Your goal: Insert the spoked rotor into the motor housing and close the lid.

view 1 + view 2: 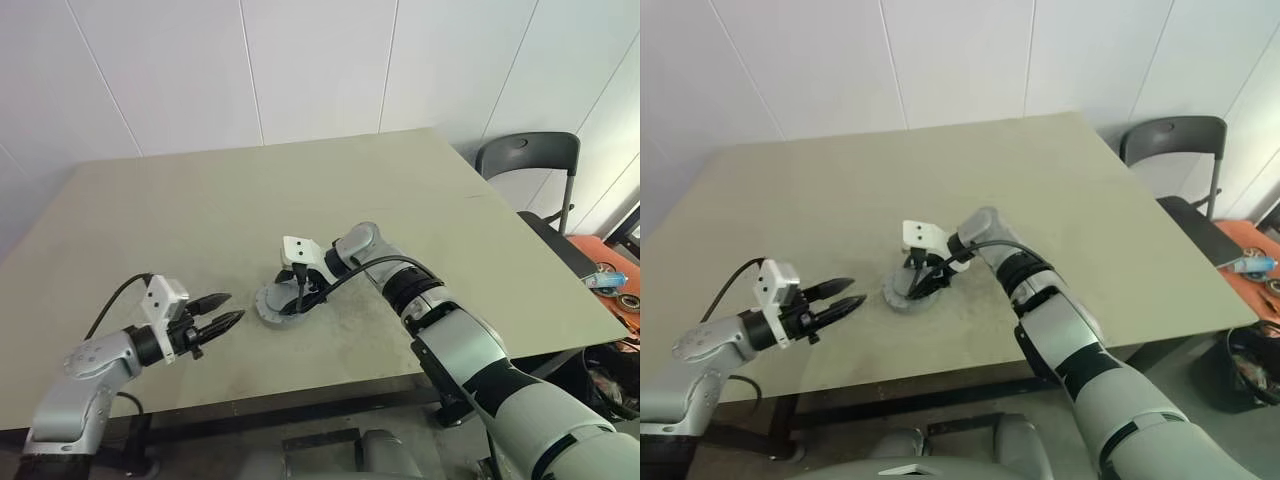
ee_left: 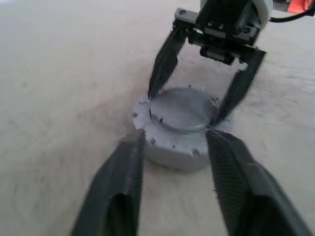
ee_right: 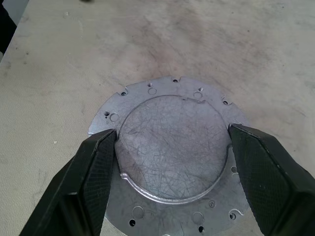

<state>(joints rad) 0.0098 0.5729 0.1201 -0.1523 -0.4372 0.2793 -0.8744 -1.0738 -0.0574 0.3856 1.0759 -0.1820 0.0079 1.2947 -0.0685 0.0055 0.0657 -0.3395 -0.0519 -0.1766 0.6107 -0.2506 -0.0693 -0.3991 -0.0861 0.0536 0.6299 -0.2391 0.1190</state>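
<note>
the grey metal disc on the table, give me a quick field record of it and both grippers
object: round grey metal disc with a raised flat centre and a holed flange
location: on the table, near its front edge
right gripper: over the disc, fingers against opposite sides of the raised centre
left gripper: beside the disc, pointing at it, fingers apart, not touching it
background: dark chair beyond the table's far right corner
</note>
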